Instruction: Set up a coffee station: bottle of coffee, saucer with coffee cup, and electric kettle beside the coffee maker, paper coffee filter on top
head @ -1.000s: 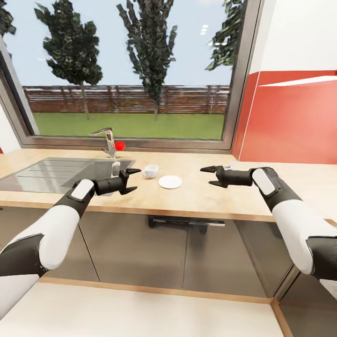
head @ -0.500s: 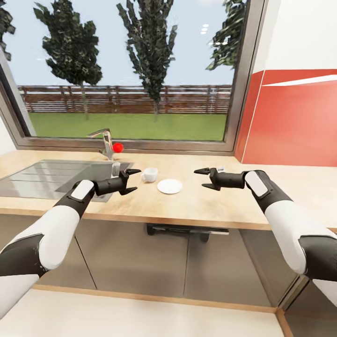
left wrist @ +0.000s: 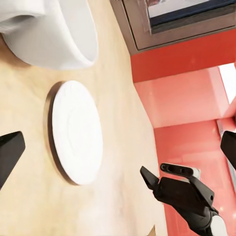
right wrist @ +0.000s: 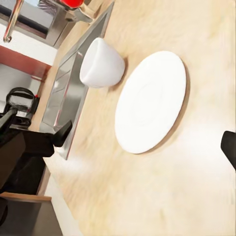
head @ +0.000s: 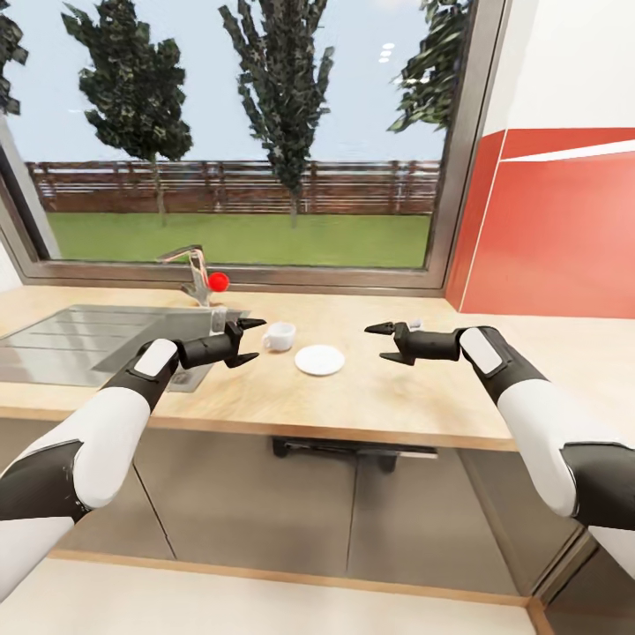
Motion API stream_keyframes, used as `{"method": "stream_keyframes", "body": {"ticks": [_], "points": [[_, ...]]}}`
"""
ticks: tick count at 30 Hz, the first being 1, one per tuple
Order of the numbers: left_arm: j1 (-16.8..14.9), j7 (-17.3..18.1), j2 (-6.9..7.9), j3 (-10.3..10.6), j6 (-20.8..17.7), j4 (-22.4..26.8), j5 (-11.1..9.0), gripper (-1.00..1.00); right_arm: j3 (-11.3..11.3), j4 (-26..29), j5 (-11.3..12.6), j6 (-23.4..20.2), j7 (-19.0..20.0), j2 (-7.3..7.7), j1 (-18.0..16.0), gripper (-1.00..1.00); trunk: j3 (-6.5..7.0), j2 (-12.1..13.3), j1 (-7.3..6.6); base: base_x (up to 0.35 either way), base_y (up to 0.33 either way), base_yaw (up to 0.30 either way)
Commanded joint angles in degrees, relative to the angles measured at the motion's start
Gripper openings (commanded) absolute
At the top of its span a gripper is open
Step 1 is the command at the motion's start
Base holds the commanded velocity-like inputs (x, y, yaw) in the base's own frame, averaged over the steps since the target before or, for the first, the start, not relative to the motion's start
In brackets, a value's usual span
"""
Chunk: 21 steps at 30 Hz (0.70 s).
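On the light wood countertop point(head: 370, 397) a small white coffee cup point(head: 279, 335) stands just right of the sink, and the flat white saucer point(head: 319, 360) lies beside it, apart from it. My left gripper point(head: 257, 340) hovers open just left of the cup. My right gripper point(head: 375, 343) hovers open a short way right of the saucer, with nothing between its fingers. The left wrist view looks over the saucer point(left wrist: 76, 132) and cup point(left wrist: 54, 34). In the right wrist view the saucer point(right wrist: 150, 101) lies nearer than the cup point(right wrist: 101, 64).
A grey steel sink point(head: 79, 339) with a faucet and red knob point(head: 216, 280) fills the counter's left part. A large window runs along the back and a red wall panel point(head: 556, 229) closes the right. Dark grey cabinets point(head: 238, 494) stand below the counter edge.
The whole view has shifted a little, so the camera moved. My right gripper has come slightly closer to the saucer. The left gripper, cup and saucer keep their places.
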State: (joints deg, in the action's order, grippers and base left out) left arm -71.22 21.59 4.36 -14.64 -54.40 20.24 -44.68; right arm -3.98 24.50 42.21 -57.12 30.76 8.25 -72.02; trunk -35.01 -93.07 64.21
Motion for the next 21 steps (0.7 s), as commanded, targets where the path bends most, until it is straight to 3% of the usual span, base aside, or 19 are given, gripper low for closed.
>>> {"method": "stream_keyframes", "body": {"ticks": [1, 12, 21], "points": [[-0.1, 0.3, -0.05, -0.5, -0.4, 0.0, 0.5, 1.00, -0.4, -0.1, -0.2, 0.1, 0.5, 0.06, -0.1, 1.00, -0.06, 0.0, 0.01, 0.125, -0.091, 0.000], [-0.1, 0.3, -0.05, -0.4, -0.4, -1.4, 0.5, 1.00, -0.3, -0.8, -0.2, 0.1, 0.5, -1.06, 0.0, 1.00, -0.06, 0.0, 0.01, 0.101, -0.095, 0.000], [-0.1, 0.4, -0.06, -0.5, -0.3, -2.7, 0.5, 1.00, -0.3, -1.2, -0.2, 0.1, 0.5, -3.54, 0.0, 1.00, -0.06, 0.0, 0.01, 0.025, -0.023, 0.000]]}}
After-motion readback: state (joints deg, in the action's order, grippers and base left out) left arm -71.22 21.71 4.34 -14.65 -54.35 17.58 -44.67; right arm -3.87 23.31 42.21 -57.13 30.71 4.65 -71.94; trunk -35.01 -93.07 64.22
